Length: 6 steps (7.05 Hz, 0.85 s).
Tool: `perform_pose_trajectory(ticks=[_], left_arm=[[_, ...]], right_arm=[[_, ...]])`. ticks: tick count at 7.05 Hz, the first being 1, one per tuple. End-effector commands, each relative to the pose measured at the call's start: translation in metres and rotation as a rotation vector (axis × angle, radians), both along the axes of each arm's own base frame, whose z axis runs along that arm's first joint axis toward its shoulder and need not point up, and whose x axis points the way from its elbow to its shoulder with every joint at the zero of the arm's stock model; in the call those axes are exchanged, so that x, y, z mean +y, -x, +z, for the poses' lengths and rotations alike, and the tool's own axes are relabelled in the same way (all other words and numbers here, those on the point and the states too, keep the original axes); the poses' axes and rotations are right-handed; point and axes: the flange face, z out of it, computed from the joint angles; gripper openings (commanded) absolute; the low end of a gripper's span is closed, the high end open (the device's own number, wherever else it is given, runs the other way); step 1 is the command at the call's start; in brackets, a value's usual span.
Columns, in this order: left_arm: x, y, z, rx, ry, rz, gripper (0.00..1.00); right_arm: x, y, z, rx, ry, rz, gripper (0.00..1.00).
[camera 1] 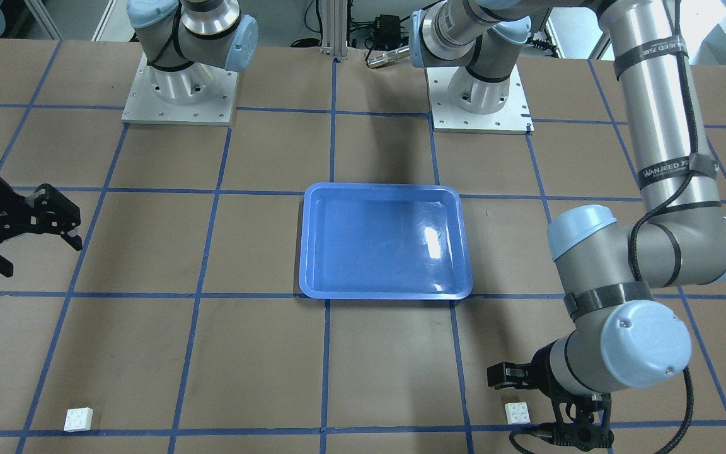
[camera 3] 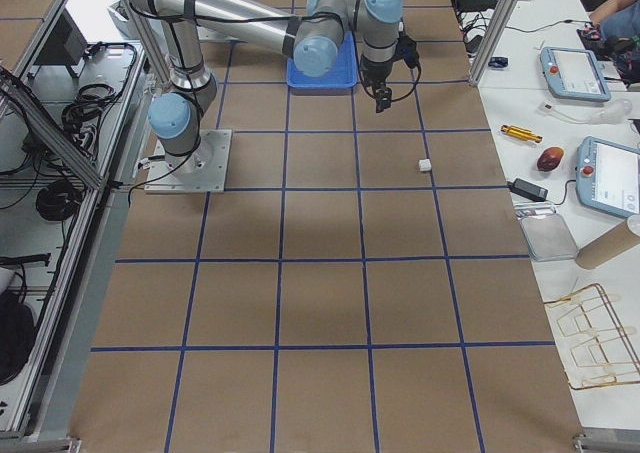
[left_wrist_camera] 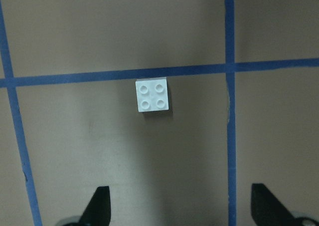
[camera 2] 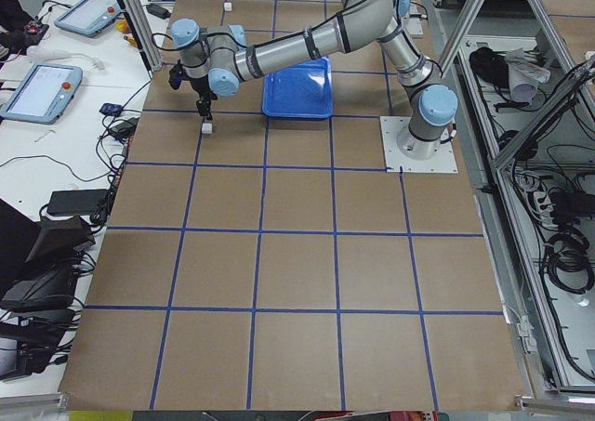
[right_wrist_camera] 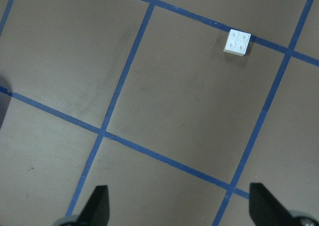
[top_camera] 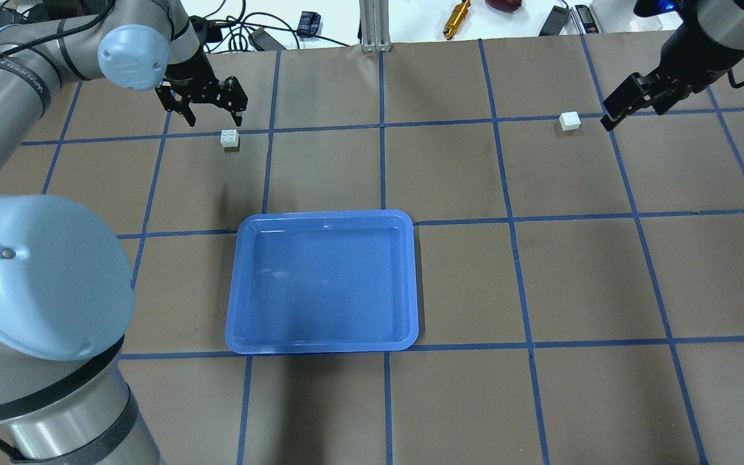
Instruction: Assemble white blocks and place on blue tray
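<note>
Two white blocks lie apart on the table, far from the blue tray (top_camera: 320,284), which holds nothing. One block (top_camera: 230,139) lies just in front of my left gripper (top_camera: 216,121), which is open and empty above it. In the left wrist view this block (left_wrist_camera: 154,96) lies studs up beside a tape line, ahead of the open gripper (left_wrist_camera: 180,208). The other block (top_camera: 569,121) lies just left of my right gripper (top_camera: 617,106), open and empty. In the right wrist view it (right_wrist_camera: 238,42) sits far ahead of the gripper (right_wrist_camera: 179,208).
The tray (camera 1: 382,187) sits at the table's middle, between the two arm bases. Blue tape lines grid the brown table. Cables and small tools lie past the far edge (top_camera: 456,16). The left arm's elbow (top_camera: 36,278) looms large at the near left.
</note>
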Motion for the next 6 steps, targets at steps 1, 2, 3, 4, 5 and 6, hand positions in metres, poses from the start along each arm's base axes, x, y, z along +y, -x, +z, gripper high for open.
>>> perform_pose_trajectory(ticks=[1,2,3,4,5,6], left_arm=[[-0.006,-0.001,-0.044,-0.004,-0.023,-0.002,0.97],[-0.008,-0.002,-0.054,-0.005,-0.013,-0.002,0.96],[-0.009,-0.002,-0.061,-0.006,-0.016,-0.002,0.96],[-0.013,-0.003,-0.064,-0.006,-0.014,-0.001,0.91],[-0.016,-0.005,-0.062,-0.007,-0.008,0.001,0.9],[-0.017,-0.006,-0.062,-0.007,-0.005,0.002,0.75]], right_arm=[[-0.042,0.039,-0.032,-0.085,0.086,0.292,1.0],[-0.059,0.066,-0.058,-0.097,0.089,0.373,1.0],[-0.076,0.075,-0.078,-0.095,0.101,0.496,1.0],[-0.087,0.08,-0.091,-0.091,0.114,0.591,0.99],[-0.098,0.086,-0.109,-0.086,0.133,0.72,0.99],[-0.111,0.094,-0.127,-0.087,0.142,0.806,0.97]])
